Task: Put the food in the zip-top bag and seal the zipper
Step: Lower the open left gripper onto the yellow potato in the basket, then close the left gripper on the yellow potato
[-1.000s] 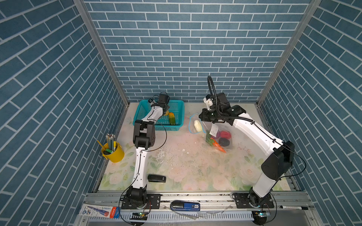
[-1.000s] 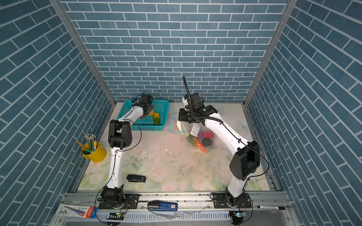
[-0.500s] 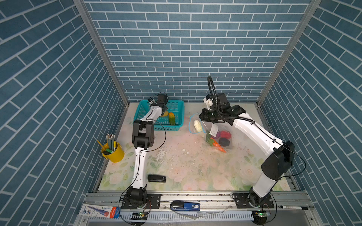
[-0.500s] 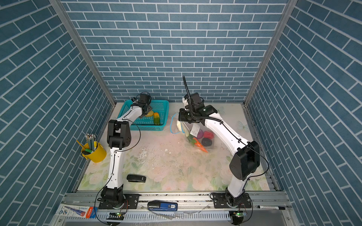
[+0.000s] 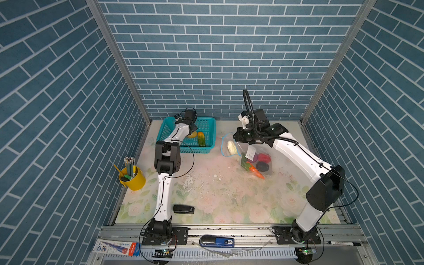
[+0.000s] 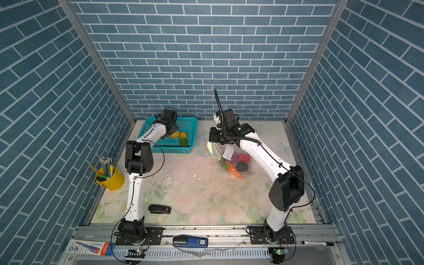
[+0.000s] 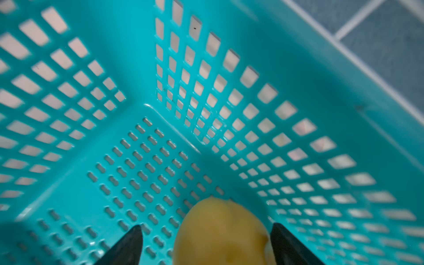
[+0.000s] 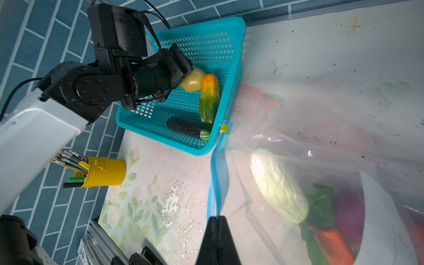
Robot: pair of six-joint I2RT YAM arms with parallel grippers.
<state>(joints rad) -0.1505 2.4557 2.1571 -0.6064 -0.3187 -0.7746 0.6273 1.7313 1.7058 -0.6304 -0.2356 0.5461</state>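
Zip-top bag (image 5: 243, 149) mouth faces teal basket (image 5: 197, 150); long axis slants front-right

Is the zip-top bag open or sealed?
Open: the zipper bows into a wide loop around the mouth, with the yellow slider at one end.

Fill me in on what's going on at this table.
Two robot arms are bagging toy food. The right gripper is shut on the zipper, holding the mouth of the zip-top bag open. The white cabbage and several other pieces are already inside. The left gripper is down in the teal basket, jaws open on either side of the yellow potato, not yet closed on it. A green-orange piece and a dark cucumber also lie in the basket.
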